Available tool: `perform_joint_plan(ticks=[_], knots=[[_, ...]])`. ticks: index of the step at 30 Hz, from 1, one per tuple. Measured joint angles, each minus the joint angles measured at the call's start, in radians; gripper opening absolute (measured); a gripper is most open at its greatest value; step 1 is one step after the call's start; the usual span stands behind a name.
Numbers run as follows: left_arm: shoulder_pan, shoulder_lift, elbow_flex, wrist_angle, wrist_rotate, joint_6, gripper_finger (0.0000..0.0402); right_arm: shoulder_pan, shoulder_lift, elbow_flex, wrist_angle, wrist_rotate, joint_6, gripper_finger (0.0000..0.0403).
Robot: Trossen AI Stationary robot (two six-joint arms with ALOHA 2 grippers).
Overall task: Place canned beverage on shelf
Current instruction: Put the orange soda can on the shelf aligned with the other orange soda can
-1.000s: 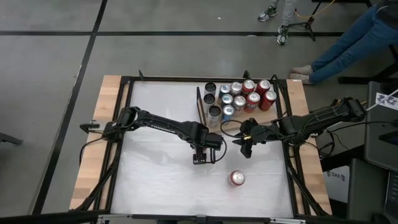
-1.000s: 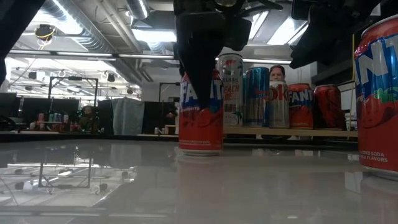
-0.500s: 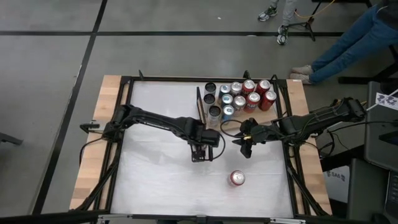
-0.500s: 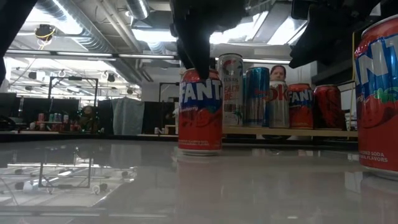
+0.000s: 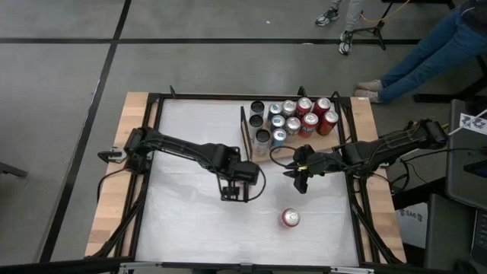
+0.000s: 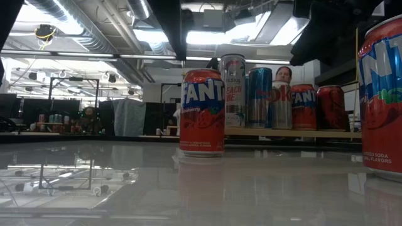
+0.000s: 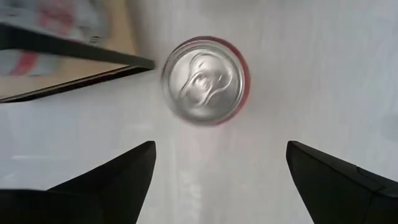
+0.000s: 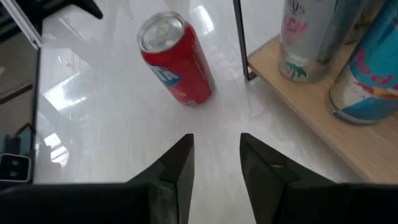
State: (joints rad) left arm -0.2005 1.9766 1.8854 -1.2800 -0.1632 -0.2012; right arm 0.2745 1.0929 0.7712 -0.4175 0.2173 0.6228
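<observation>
A red can (image 7: 205, 81) stands upright on the white table, on its base, just off the end of the wooden shelf (image 8: 298, 99); the low view also shows this can (image 6: 202, 113). My left gripper (image 7: 217, 180) hangs open high above it, one finger on either side, touching nothing. In the high view my left gripper (image 5: 234, 192) is at mid-table and the hand hides the can. My right gripper (image 8: 214, 162) hovers to the can's right, narrowly open and empty. Several cans (image 5: 293, 118) stand on the shelf.
A second red can (image 5: 290, 218) stands near the table's front edge, right of centre, and looms large in the low view (image 6: 380, 94). The shelf's black upright (image 8: 241, 37) rises between the first can and the shelved cans. People's legs show beyond the far edge.
My left gripper has risen from around the red can until it is clear above the can's top, and has drifted toward the table's left edge. Its fingers stay apart. The can stands where it was on the table.
</observation>
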Motion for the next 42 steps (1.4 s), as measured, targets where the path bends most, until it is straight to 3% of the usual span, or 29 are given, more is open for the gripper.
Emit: perform_joint_plan(ticks=[5, 12, 19, 25, 32, 36, 42], knots=[[-0.023, -0.095, 0.000, -0.031, -0.079, 0.002, 0.0351, 0.000, 0.000, 0.000, 0.025, 0.000, 0.000, 0.0137], [-0.094, -0.272, -0.017, -0.055, -0.270, -0.069, 0.0350, 0.000, 0.000, 0.000, 0.033, -0.001, 0.000, 0.0224], [-0.217, -0.481, -0.266, -0.010, -0.467, -0.292, 0.0350, 0.000, 0.000, 0.000, 0.161, 0.004, 0.000, 0.0284], [-0.308, -0.631, -0.511, 0.061, -0.500, -0.466, 0.0350, 0.000, 0.000, 0.000, 0.207, 0.001, 0.005, 0.0293], [-0.399, -0.758, -0.754, 0.278, -0.546, -0.500, 0.0350, 0.000, 0.025, 0.000, 0.385, -0.105, -0.030, 0.0293], [-0.407, -0.780, -0.829, 0.348, -0.558, -0.500, 0.0350, 0.001, 0.082, 0.027, 0.466, -0.142, -0.112, 0.0293], [-0.399, -0.780, -0.869, 0.367, -0.559, -0.502, 0.0350, 0.001, 0.244, 0.216, 0.349, -0.112, -0.258, 0.0293]])
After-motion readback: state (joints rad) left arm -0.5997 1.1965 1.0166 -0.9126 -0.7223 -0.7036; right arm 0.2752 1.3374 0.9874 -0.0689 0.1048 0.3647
